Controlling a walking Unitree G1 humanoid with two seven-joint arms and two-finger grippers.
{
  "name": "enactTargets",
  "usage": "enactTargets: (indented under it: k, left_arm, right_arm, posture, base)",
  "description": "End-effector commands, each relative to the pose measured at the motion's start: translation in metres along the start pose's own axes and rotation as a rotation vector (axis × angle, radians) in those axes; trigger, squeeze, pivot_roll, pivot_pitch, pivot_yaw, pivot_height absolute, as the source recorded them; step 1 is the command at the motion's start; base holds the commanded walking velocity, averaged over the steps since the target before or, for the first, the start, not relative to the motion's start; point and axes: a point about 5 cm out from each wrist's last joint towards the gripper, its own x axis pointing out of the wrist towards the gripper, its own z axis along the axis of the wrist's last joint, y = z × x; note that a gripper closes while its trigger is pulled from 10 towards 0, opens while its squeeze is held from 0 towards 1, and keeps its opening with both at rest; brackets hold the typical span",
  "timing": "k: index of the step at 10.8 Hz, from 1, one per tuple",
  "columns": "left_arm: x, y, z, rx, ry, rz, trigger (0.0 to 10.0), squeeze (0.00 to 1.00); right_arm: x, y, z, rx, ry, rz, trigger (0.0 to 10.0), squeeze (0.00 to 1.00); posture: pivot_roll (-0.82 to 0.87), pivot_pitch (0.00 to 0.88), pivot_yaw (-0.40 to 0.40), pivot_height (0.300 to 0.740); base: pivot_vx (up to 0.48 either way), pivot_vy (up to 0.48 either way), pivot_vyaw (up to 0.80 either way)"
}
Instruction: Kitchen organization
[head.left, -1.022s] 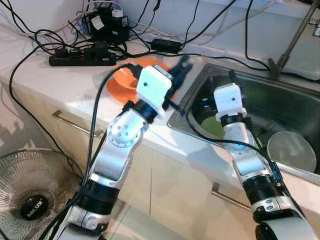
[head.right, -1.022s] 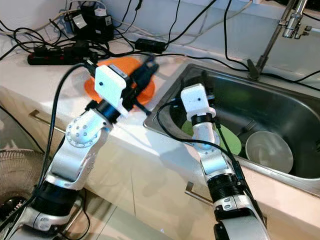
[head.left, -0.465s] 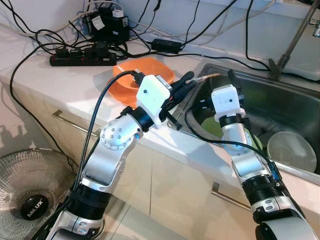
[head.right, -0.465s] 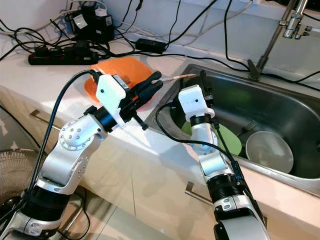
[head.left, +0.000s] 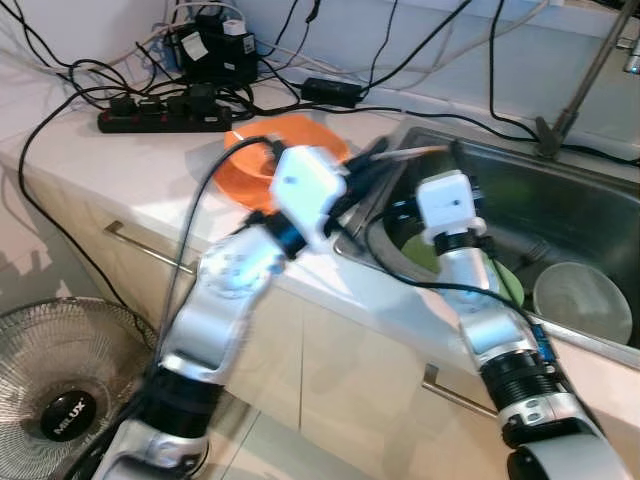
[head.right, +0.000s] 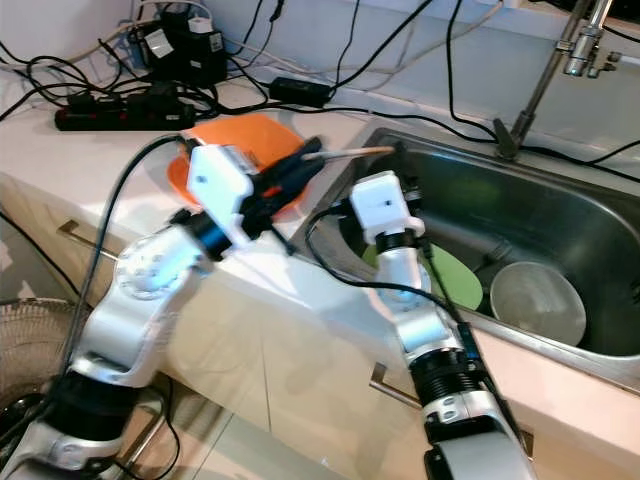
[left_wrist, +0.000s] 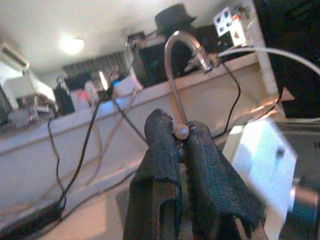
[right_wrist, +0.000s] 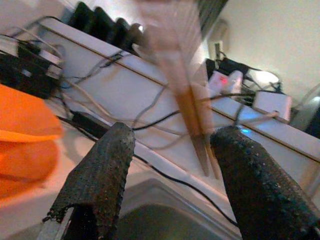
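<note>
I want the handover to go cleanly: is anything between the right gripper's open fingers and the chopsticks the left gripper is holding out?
Nothing visible. The left gripper is clamped on the chopsticks, whose tips already lie in the gap of the open right gripper above the sink.

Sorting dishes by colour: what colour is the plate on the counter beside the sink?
Orange; the plate shows best in the right eye view.

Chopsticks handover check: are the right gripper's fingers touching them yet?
Apart. In the right wrist view the chopsticks hang between the right gripper's open fingers, with a gap on the left and almost none on the right.
</note>
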Motion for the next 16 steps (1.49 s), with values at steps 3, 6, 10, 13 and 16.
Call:
enactTargets:
  k: [3, 6, 10, 13, 16]
  left_arm:
    - [0.006, 0.006, 0.008, 0.082, -0.038, 0.041, 10.0, 0.0]
    - [0.003, 0.003, 0.0, 0.007, 0.004, 0.02, 10.0, 0.0]
    - [-0.004, 0.0, -0.009, -0.056, 0.066, -0.016, 10.0, 0.0]
    - [-0.006, 0.004, -0.008, -0.104, 0.064, -0.002, 10.0, 0.0]
    - [-0.006, 0.006, -0.006, -0.114, 0.058, 0.009, 10.0, 0.0]
  right_arm:
    - [0.0, -0.001, 0.004, -0.001, -0.026, 0.001, 10.0, 0.0]
    - [0.003, -0.001, 0.007, 0.002, -0.036, -0.007, 10.0, 0.0]
    - [0.005, -0.004, 0.008, -0.001, -0.039, -0.023, 10.0, 0.0]
    - [0.005, -0.004, 0.008, 0.004, -0.045, -0.021, 0.5, 0.0]
    - [0.005, -0.002, 0.009, 0.002, -0.053, -0.012, 0.0, 0.0]
  posture:
    - [0.23, 0.002, -0.023, 0.74]
    - [0.23, 0.0, -0.025, 0.74]
    - [0.23, 0.001, -0.025, 0.74]
    - [0.23, 0.003, -0.023, 0.74]
    - [0.23, 0.002, -0.023, 0.74]
  base:
    - [0.0, 0.0, 0.0]
    - [0.0, 0.0, 0.0]
    - [0.0, 0.0, 0.0]
    - [0.0, 0.0, 0.0]
    - [0.0, 0.0, 0.0]
